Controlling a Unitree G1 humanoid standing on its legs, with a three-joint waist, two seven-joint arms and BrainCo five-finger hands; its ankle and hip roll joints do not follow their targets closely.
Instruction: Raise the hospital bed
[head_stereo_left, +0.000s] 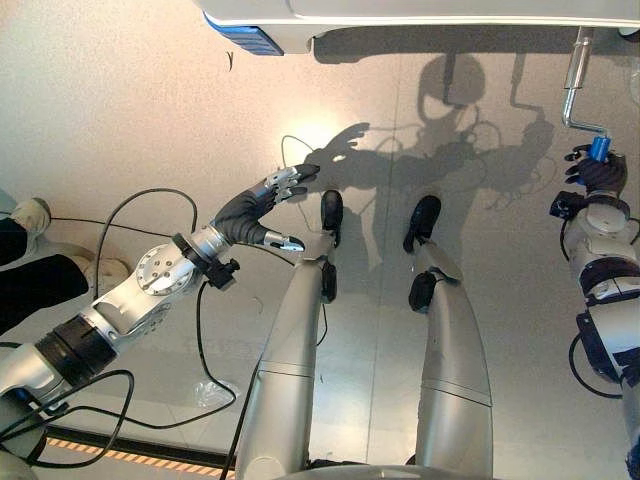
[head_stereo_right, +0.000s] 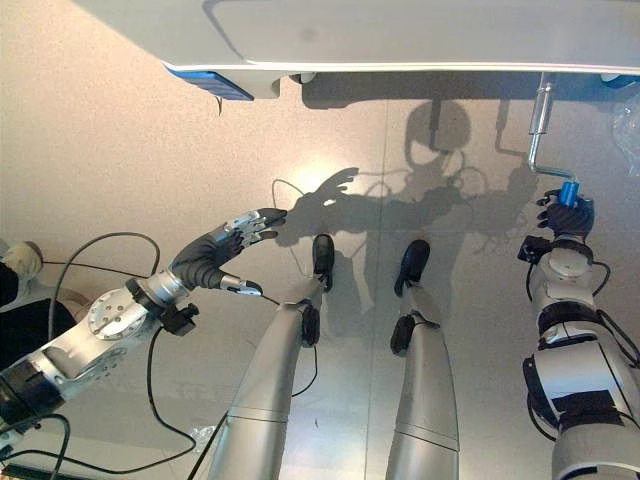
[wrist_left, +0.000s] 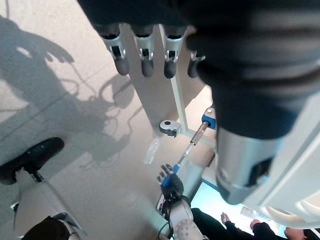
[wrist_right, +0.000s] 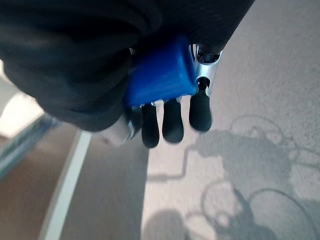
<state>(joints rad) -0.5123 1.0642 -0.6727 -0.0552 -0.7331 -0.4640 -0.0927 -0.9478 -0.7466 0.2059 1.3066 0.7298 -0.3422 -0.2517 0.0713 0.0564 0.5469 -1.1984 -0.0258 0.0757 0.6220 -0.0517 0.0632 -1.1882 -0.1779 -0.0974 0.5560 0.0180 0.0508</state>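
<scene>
1. Grey, speckled floor (head_stereo_left: 120, 130) lies under everything in the head views, with a person's dark trouser leg and pale shoe (head_stereo_left: 30, 215) at its left edge.
2. Nearest, the left hand (head_stereo_left: 262, 208) hangs free above the floor at the left, fingers loosely spread and holding nothing.
3. Farther out on the right, the right hand (head_stereo_right: 566, 217) has its fingers curled round the blue grip (head_stereo_right: 569, 192) of the crank (head_stereo_right: 540, 135).
4. Up close in the right wrist view, the blue grip (wrist_right: 160, 75) sits against the palm with the dark fingertips (wrist_right: 172, 120) wrapped past it.
5. From the grip a bent silver rod runs up to the bed.
6. Farthest, the white bed frame (head_stereo_right: 400, 40) spans the top edge, with a blue corner piece (head_stereo_right: 210, 85) on its left part.
</scene>
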